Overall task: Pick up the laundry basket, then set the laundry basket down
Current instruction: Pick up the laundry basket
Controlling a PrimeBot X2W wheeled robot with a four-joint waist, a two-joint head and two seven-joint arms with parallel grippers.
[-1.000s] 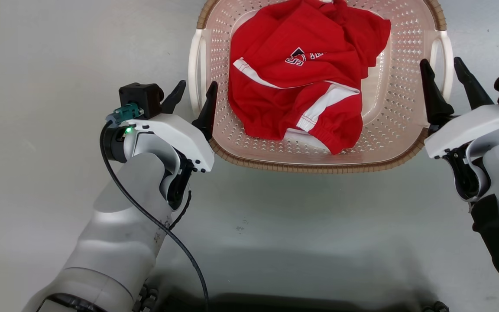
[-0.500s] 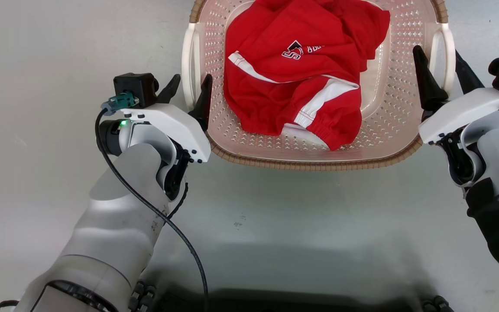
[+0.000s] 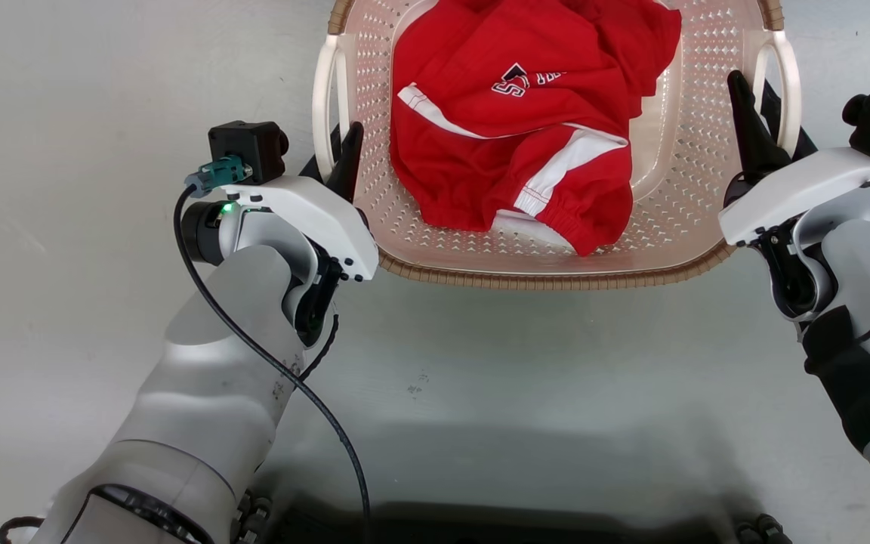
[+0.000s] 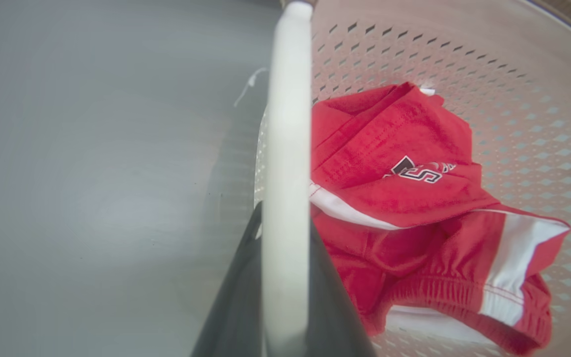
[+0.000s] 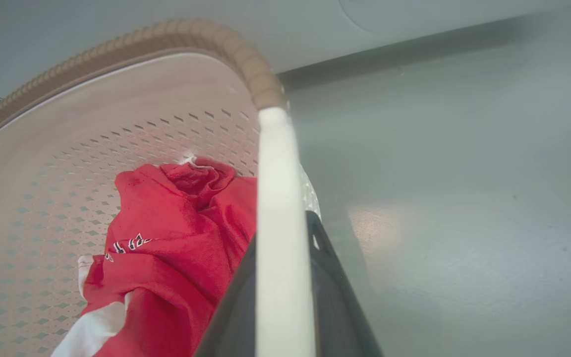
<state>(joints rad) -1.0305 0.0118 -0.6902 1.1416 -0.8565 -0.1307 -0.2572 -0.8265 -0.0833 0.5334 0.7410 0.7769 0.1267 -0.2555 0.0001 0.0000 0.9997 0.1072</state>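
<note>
The laundry basket, pale pink and perforated with a brown woven rim, sits in the upper middle of the head view with a red garment inside. My left gripper is shut on its white left handle. In the left wrist view the dark fingers pinch that handle from both sides. My right gripper is shut on the white right handle. The right wrist view shows its fingers clamped on that handle. I cannot tell whether the basket's base touches the floor.
Grey floor lies all around the basket. My own dark base shows at the bottom edge of the head view. A black cable hangs along my left forearm. A wall foot runs beyond the basket in the right wrist view.
Both grippers stood open astride the handles and have now closed onto them. The whole head view has shifted slightly, with the basket a little higher in the picture.
</note>
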